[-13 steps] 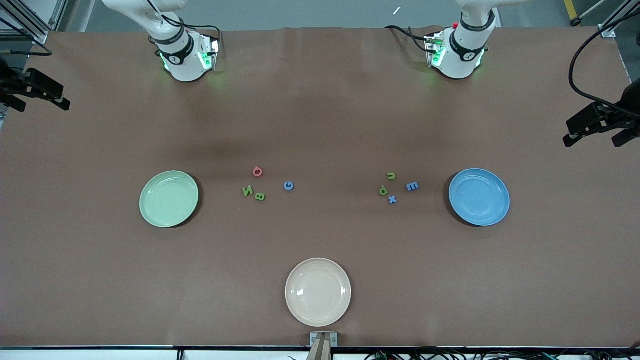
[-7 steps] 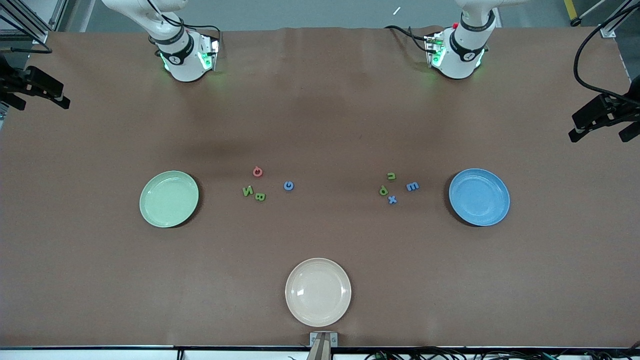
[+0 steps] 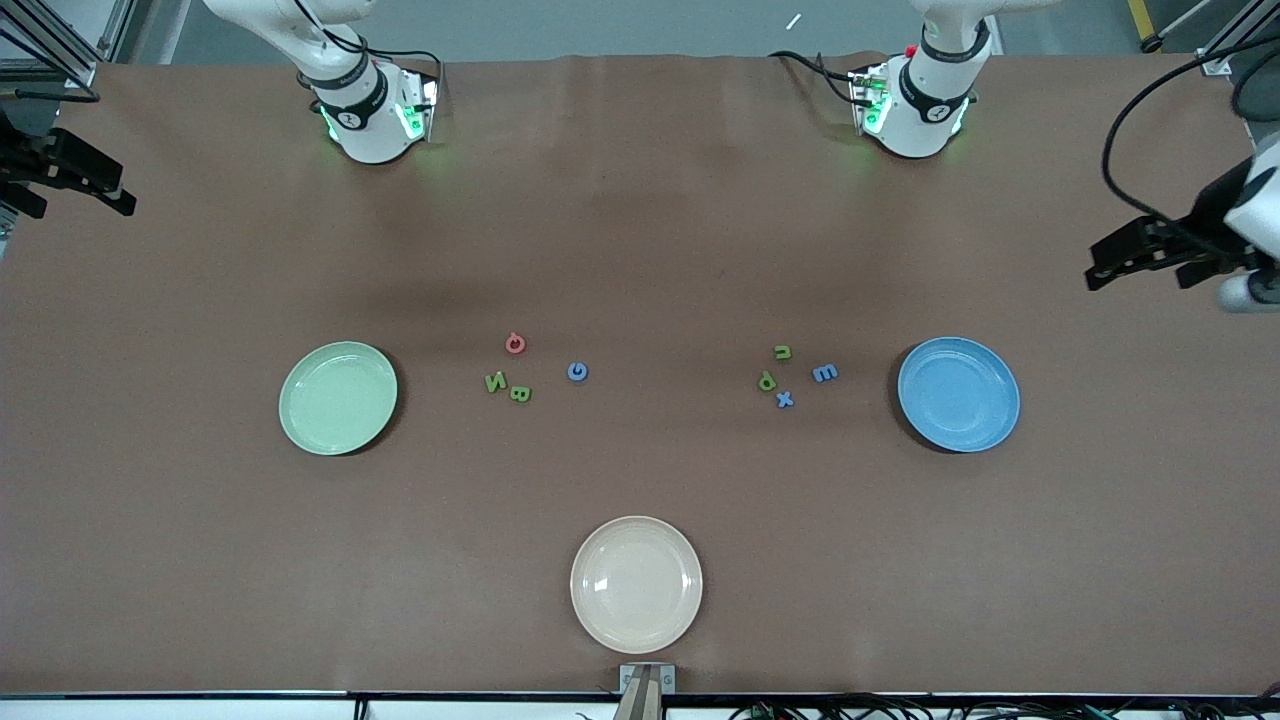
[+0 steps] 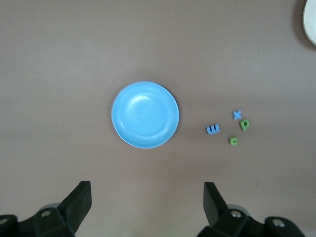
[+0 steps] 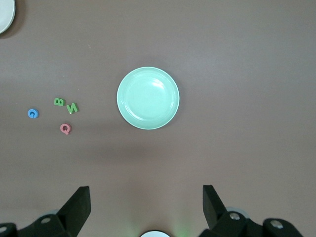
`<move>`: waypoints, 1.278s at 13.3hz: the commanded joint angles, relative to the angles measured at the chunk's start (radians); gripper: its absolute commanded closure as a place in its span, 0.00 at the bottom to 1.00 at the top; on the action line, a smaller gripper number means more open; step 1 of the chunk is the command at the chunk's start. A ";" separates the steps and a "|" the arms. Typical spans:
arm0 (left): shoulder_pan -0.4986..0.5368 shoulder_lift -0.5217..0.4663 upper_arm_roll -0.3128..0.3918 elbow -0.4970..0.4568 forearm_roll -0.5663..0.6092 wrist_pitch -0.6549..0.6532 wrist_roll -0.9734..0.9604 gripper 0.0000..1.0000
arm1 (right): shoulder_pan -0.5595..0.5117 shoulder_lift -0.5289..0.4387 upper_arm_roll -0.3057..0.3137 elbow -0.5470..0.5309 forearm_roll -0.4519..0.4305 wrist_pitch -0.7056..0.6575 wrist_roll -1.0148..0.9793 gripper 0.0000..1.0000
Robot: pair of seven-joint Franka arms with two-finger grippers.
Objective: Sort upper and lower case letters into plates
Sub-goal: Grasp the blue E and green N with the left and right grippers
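Two loose groups of toy letters lie on the brown table between the plates. A red letter (image 3: 515, 343), two green ones (image 3: 495, 381) (image 3: 520, 393) and a blue one (image 3: 577, 371) lie beside the pale green plate (image 3: 338, 398). Two green letters (image 3: 783, 351) (image 3: 767, 380) and two blue ones (image 3: 785, 399) (image 3: 825, 373) lie beside the blue plate (image 3: 958, 394). My left gripper (image 3: 1140, 270) (image 4: 147, 190) hangs open and empty, high over the left arm's end of the table. My right gripper (image 3: 85, 200) (image 5: 146, 192) hangs open and empty, high over the right arm's end.
A cream-white plate (image 3: 636, 584) sits near the table's front edge, nearer to the camera than the letters. Both arm bases (image 3: 375, 110) (image 3: 915, 100) stand at the table's back edge. A small mount (image 3: 646, 680) sits at the front edge.
My left gripper has swung in from the table's end toward the blue plate, and its white wrist now shows. The right gripper has barely moved. Letters and plates are unchanged.
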 commanded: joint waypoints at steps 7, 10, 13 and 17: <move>-0.198 0.112 -0.009 -0.252 -0.003 0.238 -0.313 0.00 | -0.004 0.019 0.003 0.009 0.004 -0.031 0.002 0.00; -0.264 0.132 -0.009 -0.373 -0.002 0.417 -0.448 0.00 | -0.007 0.040 0.003 0.015 0.005 -0.029 0.012 0.00; -0.302 0.124 -0.026 -0.580 0.001 0.702 -0.537 0.00 | -0.009 0.097 0.003 0.021 0.007 -0.005 0.012 0.00; -0.329 0.175 -0.024 -0.725 0.067 0.951 -0.625 0.00 | -0.009 0.268 0.001 0.046 -0.063 0.083 -0.001 0.00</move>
